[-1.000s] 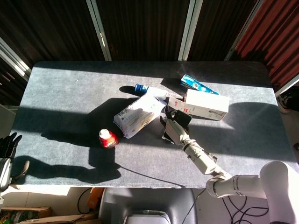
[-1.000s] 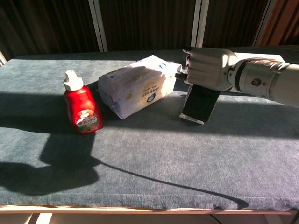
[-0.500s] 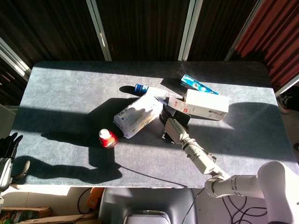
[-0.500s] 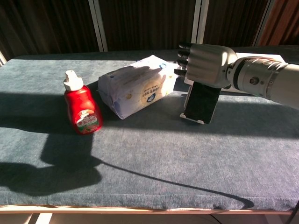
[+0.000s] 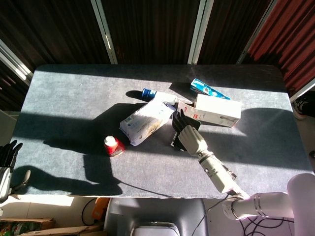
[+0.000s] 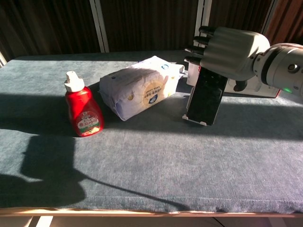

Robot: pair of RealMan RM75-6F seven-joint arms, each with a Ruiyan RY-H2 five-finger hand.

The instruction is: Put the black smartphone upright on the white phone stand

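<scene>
- Black smartphone stands upright, leaning back on the white phone stand, near table centre, bottom edge in the stand's lip.
- Right hand sits above the phone's top edge, fingers apart, gripping nothing; contact with the phone cannot be told.
- Left hand off the table's edge at 8 o'clock, fingers spread, empty.
- Tissue pack at the phone's 9 o'clock; red bottle beyond it.
- White box at the phone's 2 o'clock.
</scene>
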